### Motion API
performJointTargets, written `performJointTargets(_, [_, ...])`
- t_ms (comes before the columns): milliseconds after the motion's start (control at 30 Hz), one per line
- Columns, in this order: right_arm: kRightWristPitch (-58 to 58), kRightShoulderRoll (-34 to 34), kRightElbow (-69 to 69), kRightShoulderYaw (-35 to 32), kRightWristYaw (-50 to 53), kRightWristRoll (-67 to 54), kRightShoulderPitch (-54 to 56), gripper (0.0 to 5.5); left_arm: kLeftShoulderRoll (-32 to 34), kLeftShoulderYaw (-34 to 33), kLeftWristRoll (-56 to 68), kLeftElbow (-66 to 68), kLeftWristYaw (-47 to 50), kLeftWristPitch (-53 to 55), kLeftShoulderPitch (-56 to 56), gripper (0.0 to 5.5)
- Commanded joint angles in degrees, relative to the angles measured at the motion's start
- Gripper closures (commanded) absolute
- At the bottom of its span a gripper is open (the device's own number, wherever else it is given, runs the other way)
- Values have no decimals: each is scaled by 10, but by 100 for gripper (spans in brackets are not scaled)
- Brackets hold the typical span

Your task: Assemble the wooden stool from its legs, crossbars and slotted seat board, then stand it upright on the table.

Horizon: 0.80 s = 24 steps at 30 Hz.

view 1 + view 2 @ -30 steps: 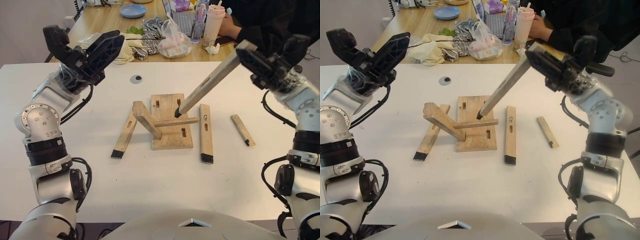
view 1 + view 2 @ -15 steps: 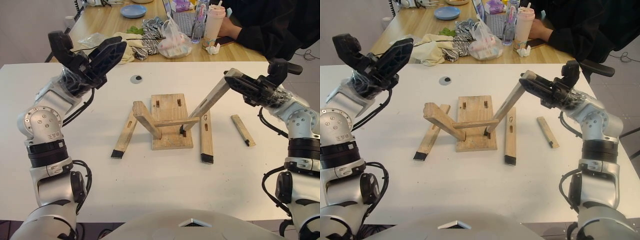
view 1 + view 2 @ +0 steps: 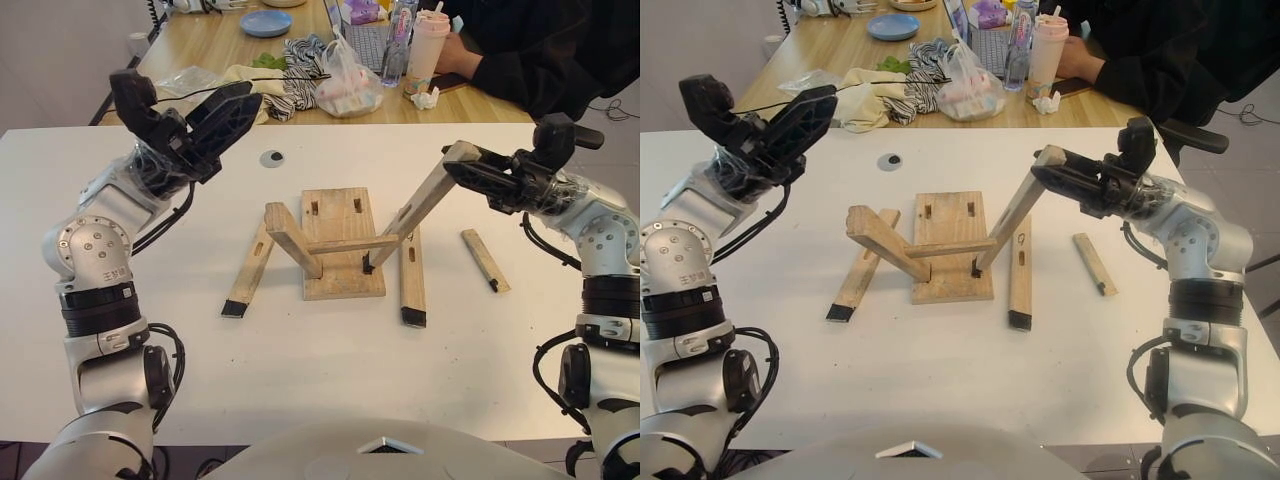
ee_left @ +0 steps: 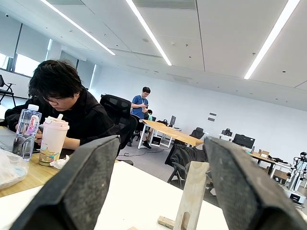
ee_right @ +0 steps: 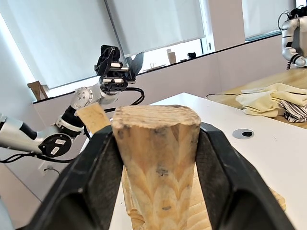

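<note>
The slotted seat board [image 3: 335, 208] lies flat mid-table. One wooden leg [image 3: 293, 238] stands tilted at its left near corner, joined to a thin crossbar [image 3: 350, 243]. My right gripper [image 3: 468, 172] is shut on the top of another leg [image 3: 415, 210], which slants down with its dark foot on the board's near right corner, by the crossbar's end. That leg's top [image 5: 156, 158] sits clamped between the fingers in the right wrist view. My left gripper [image 3: 185, 100] hangs open, raised above the table's left side, holding nothing.
A loose leg [image 3: 248, 272] lies left of the board, another [image 3: 411, 275] to its right, and a short crossbar [image 3: 485, 260] farther right. A small round disc [image 3: 272, 158] is set in the table behind. A cluttered wooden table [image 3: 200, 40] stands beyond.
My right gripper came down and left with the leg, its foot moving from the board's far right slot to the near right corner. My left gripper shifted slightly right.
</note>
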<state>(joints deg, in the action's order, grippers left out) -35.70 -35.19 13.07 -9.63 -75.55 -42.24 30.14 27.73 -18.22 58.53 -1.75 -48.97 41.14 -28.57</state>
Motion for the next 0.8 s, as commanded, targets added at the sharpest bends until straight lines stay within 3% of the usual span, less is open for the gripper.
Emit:
performJointTargets(33, [-1, -25, -16, 43, -20, 34, -14, 343, 2, 3, -9, -7, 1, -2, 8, 228])
performJointTargets(467, [34, -52, -33, 75, -34, 65, -17, 344, 6, 2, -6, -27, 3, -2, 16, 228])
performJointTargets(633, [71, -55, -33, 95, -32, 90, -19, 344, 61, 92, -80, -56, 48, 61, -58, 228])
performJointTargets(700, [74, -54, -30, 98, -30, 91, -16, 344, 79, 136, -96, -62, 91, 146, -116, 228])
performJointTargets(800, [75, -54, -32, 101, -29, 90, -15, 344, 107, 207, -99, -66, 67, 245, -208, 228])
